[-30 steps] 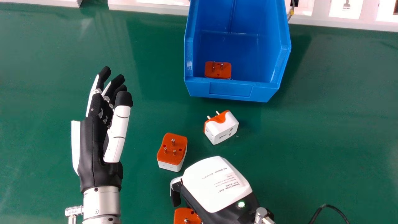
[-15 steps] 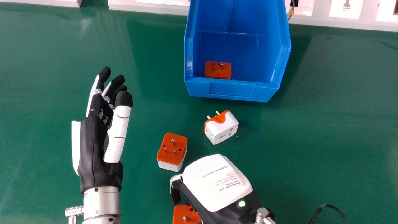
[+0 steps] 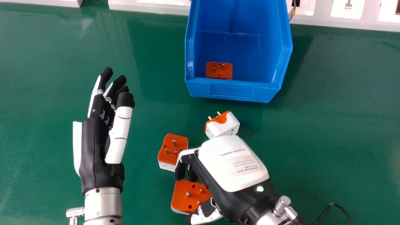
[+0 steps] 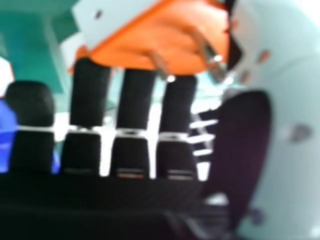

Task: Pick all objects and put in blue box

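Storage bin is sitting at the desk's back, socket panel running behind. First plug adapter is lying in the bin, just behind its front wall. Second plug adapter is resting on the desk, before the bin. Third plug adapter is sitting left of and nearer than the second. Fourth plug adapter is lying nearest, between right hand's thumb and fingers. Cable is curving near right.
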